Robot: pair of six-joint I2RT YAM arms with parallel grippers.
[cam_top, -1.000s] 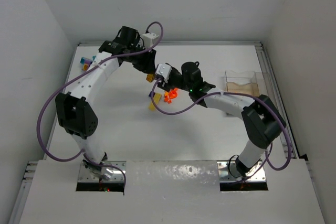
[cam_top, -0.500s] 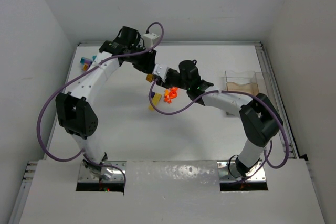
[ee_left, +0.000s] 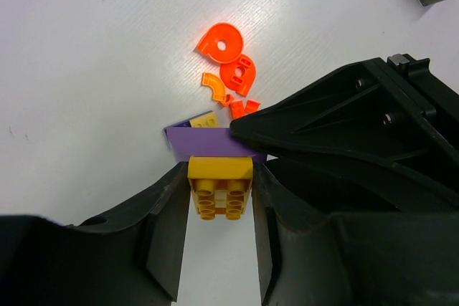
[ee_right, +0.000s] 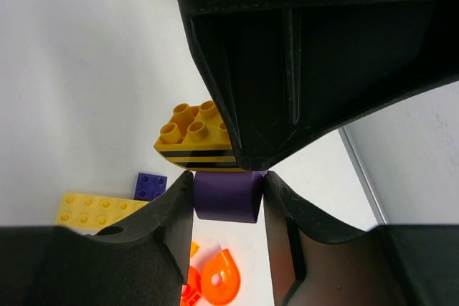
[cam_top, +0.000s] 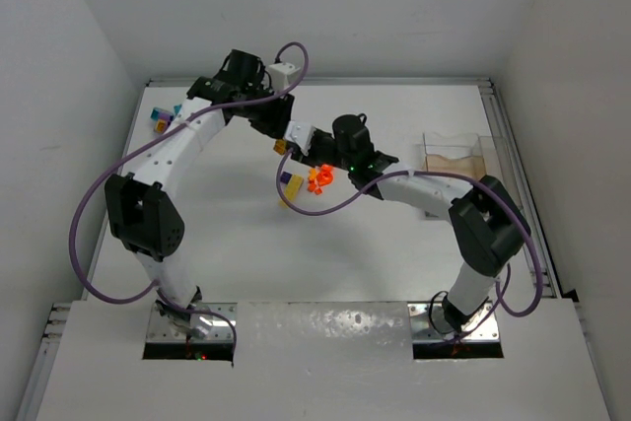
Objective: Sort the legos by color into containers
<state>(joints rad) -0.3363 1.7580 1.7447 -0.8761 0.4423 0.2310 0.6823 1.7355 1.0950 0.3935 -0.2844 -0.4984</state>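
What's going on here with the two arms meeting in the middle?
The left gripper is shut on a yellow brick, and the right gripper on the purple brick stuck to it, so the arms look set to pull them apart. Loose orange pieces lie on the table nearby; the containers stand off to the right.

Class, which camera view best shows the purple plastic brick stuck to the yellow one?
The right wrist view: the small purple plastic brick sits front and centre, clamped in the right pincer. The left wrist view shows only a purple edge behind the yellow studded plastic brick. The top view loses it among the arms.
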